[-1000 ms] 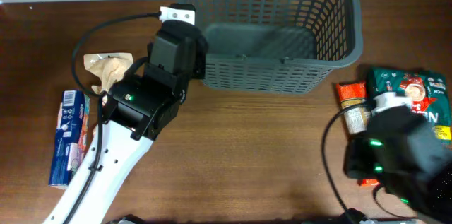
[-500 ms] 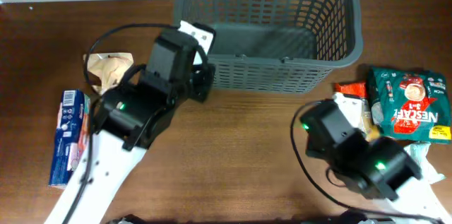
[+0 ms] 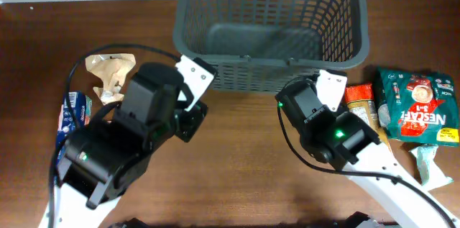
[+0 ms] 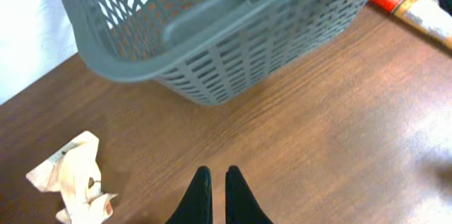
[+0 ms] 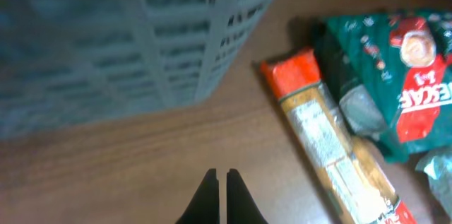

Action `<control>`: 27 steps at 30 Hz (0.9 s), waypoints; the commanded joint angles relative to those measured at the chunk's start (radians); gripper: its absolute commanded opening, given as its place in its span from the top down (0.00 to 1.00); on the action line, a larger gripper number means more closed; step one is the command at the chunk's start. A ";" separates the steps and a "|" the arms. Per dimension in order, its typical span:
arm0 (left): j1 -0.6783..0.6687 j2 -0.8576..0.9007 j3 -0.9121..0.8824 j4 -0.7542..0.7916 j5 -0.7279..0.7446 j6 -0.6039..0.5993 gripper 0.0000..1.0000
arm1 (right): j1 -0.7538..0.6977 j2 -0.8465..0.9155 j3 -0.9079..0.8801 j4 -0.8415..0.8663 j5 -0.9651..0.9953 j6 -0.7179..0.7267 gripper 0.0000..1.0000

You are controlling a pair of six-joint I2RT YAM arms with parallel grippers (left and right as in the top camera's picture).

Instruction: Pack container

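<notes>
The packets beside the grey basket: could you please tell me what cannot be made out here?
- Blue rectangular packet: overhead, mostly hidden under the left arm.
- Long orange-topped packet: right wrist view, print too blurred to read.
- Green foil pouch: right wrist view, cut off by the right edge.

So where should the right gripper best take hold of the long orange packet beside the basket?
Probably across its narrow width, coming from above. The orange packet lies flat and long on the table; take the half nearer the right gripper, since the green bag crowds the far end.
</notes>
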 commanded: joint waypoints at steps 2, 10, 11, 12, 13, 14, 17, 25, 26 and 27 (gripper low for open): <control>-0.003 -0.023 0.012 -0.029 -0.020 0.035 0.98 | 0.007 0.022 -0.003 0.054 0.117 0.008 0.96; -0.003 -0.023 0.012 -0.058 -0.060 0.050 0.98 | -0.011 0.056 -0.003 0.130 0.126 0.009 0.96; -0.003 -0.023 0.012 -0.061 -0.061 0.050 0.98 | -0.021 0.060 -0.003 0.134 0.126 0.008 0.96; -0.003 -0.023 0.012 -0.062 -0.064 0.050 0.98 | -0.031 0.064 -0.003 0.138 0.126 0.008 0.96; -0.003 -0.023 0.012 -0.064 -0.064 0.050 0.98 | -0.042 0.067 -0.003 0.142 0.126 0.008 0.96; -0.003 -0.023 0.012 -0.064 -0.064 0.051 0.98 | -0.052 0.069 -0.003 0.146 0.126 0.008 0.96; -0.003 -0.023 0.012 -0.064 -0.064 0.055 0.98 | -0.090 0.072 -0.003 0.160 0.126 0.008 0.96; -0.003 -0.023 0.012 -0.064 -0.079 0.057 0.98 | -0.183 0.072 -0.003 0.205 0.126 0.008 0.96; -0.003 -0.023 0.012 -0.064 -0.079 0.057 0.98 | -0.190 0.072 -0.003 0.214 0.125 0.008 0.96; -0.003 -0.023 0.012 -0.064 -0.079 0.057 0.98 | -0.194 0.072 -0.003 0.221 0.125 0.004 0.96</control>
